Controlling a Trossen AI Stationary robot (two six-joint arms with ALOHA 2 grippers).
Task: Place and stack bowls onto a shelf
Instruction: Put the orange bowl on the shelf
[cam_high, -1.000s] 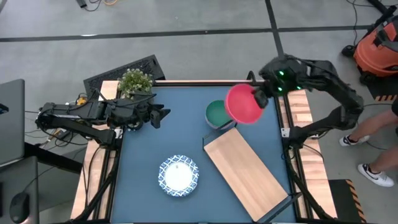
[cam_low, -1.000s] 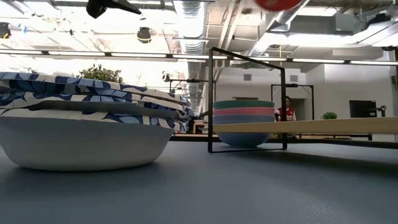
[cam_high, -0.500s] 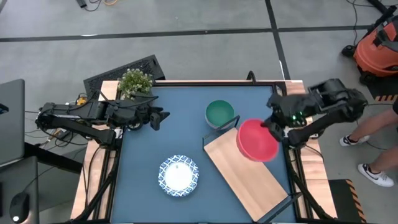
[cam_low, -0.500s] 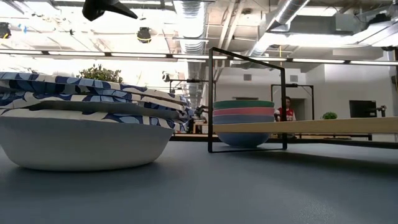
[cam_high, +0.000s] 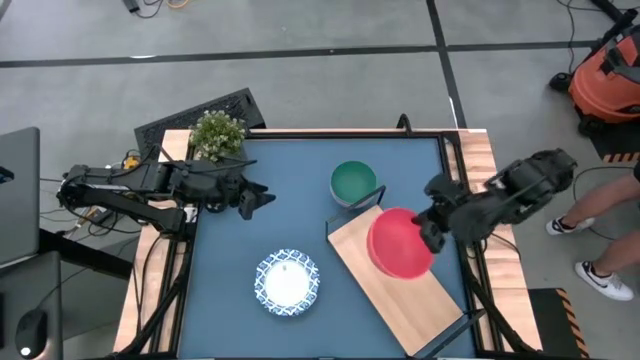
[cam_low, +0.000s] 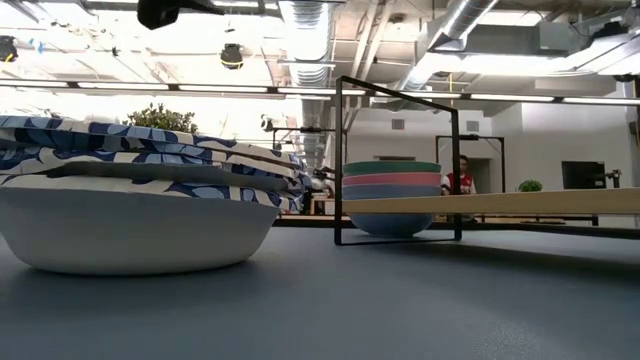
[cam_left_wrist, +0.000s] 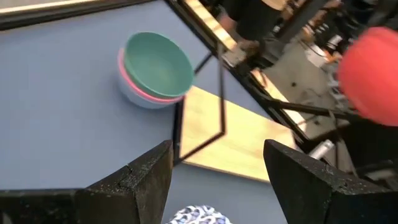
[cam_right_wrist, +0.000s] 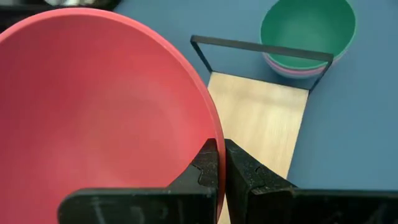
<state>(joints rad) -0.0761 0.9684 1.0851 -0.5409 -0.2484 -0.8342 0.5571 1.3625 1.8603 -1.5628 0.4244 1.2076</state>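
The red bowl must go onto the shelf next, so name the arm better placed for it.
Right. The right gripper is shut on the red bowl, over the shelf. The left gripper is open, empty, far across the table.

Light was even and fairly bright from above in the high view, with the matte dark-blue tabletop (cam_high: 240, 250) showing no glare and only soft, short shadows beside the long light-wood shelf board (cam_high: 400, 290). In the low view the room's ceiling lights burned out to white along the top, and the near stack of blue-and-white patterned shallow bowls (cam_low: 140, 210) sat backlit, soft and out of focus at the picture's left, its lines bowed by the lens. In the left wrist view the round red plastic bowl (cam_left_wrist: 370, 76) was smeared and soft-edged. In the right wrist view that bowl filled the left half of the frame, evenly lit, sharp at the rim.
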